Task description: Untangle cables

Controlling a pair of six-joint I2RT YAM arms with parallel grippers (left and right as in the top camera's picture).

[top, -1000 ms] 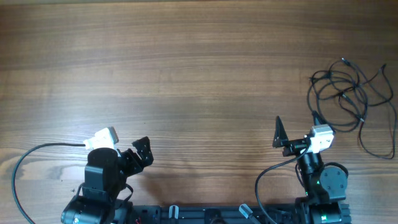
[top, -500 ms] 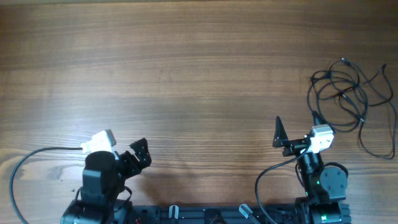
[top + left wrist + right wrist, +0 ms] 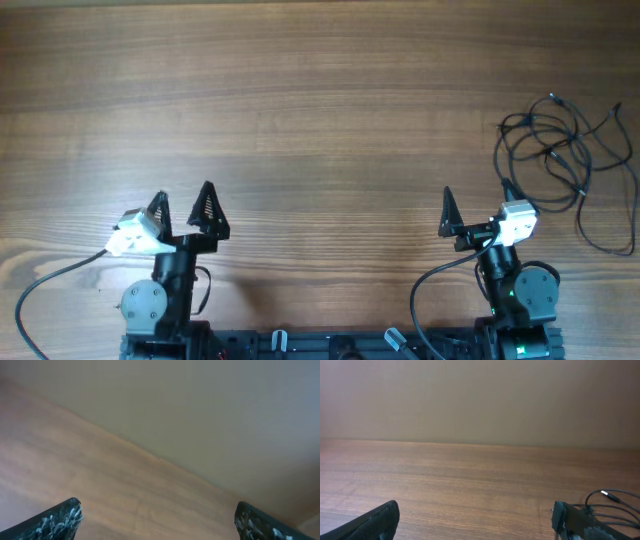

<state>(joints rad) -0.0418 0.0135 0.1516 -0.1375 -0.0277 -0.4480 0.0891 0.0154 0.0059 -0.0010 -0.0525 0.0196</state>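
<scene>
The cables (image 3: 563, 160) are thin black cords looped together in a tangle at the right side of the wooden table, with small plugs at their ends. A few strands show at the lower right of the right wrist view (image 3: 612, 502). My right gripper (image 3: 477, 205) is open and empty, just left of the tangle, its right finger close to the nearest loop. My left gripper (image 3: 183, 203) is open and empty at the near left, far from the cables. The left wrist view shows only both fingertips (image 3: 157, 520), bare wood and the plain wall.
The wooden table (image 3: 300, 100) stretches bare across the middle and far side. Thicker black arm cables (image 3: 40, 290) curve along the near left edge and by the right arm base (image 3: 430, 285). A plain wall rises behind the table's far edge (image 3: 480, 442).
My left gripper has swung from pointing right to pointing up the table, and its fingers now stand wide apart. The right arm and the cables have not moved.
</scene>
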